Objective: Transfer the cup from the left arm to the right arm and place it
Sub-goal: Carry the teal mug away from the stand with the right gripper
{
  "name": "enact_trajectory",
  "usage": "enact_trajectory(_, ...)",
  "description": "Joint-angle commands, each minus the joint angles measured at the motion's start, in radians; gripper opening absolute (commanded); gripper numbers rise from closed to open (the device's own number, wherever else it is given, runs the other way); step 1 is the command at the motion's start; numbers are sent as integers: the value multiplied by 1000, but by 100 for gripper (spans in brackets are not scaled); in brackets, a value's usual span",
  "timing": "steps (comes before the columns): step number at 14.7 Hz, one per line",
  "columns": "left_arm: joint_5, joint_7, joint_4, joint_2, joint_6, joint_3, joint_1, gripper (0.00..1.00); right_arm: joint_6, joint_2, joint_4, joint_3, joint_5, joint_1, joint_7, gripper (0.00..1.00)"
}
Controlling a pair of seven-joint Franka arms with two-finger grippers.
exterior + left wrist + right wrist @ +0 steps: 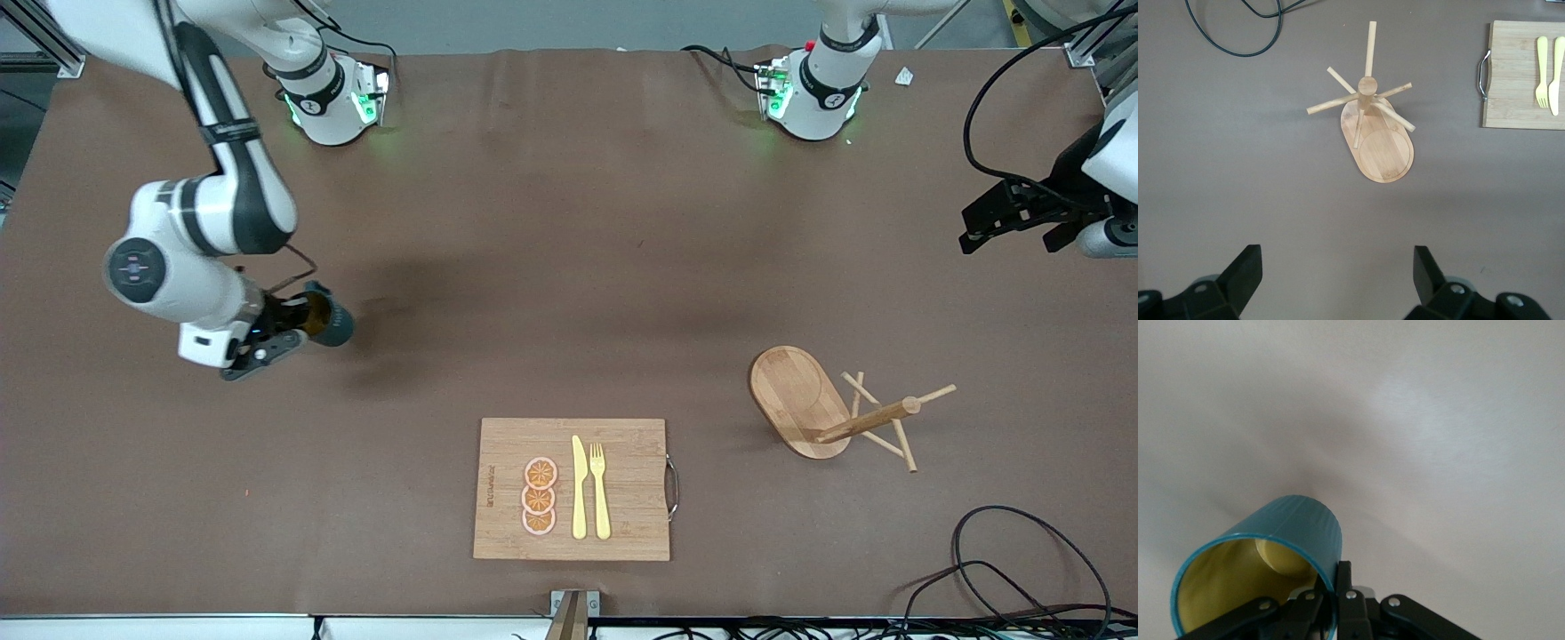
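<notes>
The left hand, fingers wide apart, hangs over bare worktop near a wooden rack; board, fork and knife lie well away.

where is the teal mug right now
The dark teal ribbed mug is held tipped on its side in the right gripper, over bare table toward the right arm's end, well apart from the bamboo cutting board.

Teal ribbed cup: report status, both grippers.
Right gripper shut on teal ribbed cup, tilted above table. Left gripper open, waiting over wooden peg rack. Nothing obstructing.
</notes>
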State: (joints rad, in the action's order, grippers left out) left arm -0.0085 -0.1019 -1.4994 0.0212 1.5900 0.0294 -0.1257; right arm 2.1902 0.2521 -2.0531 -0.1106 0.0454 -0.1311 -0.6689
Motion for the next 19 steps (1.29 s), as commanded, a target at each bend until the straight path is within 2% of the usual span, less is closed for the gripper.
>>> enact_trajectory(1, 21, 8, 11, 3, 5, -2, 3, 100, 58, -19, -33, 19, -27, 74, -331, 0)
enact_trajectory(3, 25, 8, 10, 2, 5, -3, -2, 100, 89, -10, -35, 19, -53, 102, -456, 0)
enact_trajectory(8, 16, 7, 2, -6, 21, -5, 3, 100, 154, 24, -36, 19, -56, 148, -899, 0)
enact_trajectory(11, 12, 8, -1, -7, 21, -5, 3, 100, 213, 26, -61, 20, -56, 157, -1089, 0)
enact_trajectory(14, 10, 7, -4, -7, 19, -3, 6, 100, 313, 26, -114, 20, -56, 166, -1216, 0)
enact_trajectory(19, 8, 7, -10, -9, 19, -3, 18, 100, 376, 44, -160, 22, -56, 150, -1241, 0)
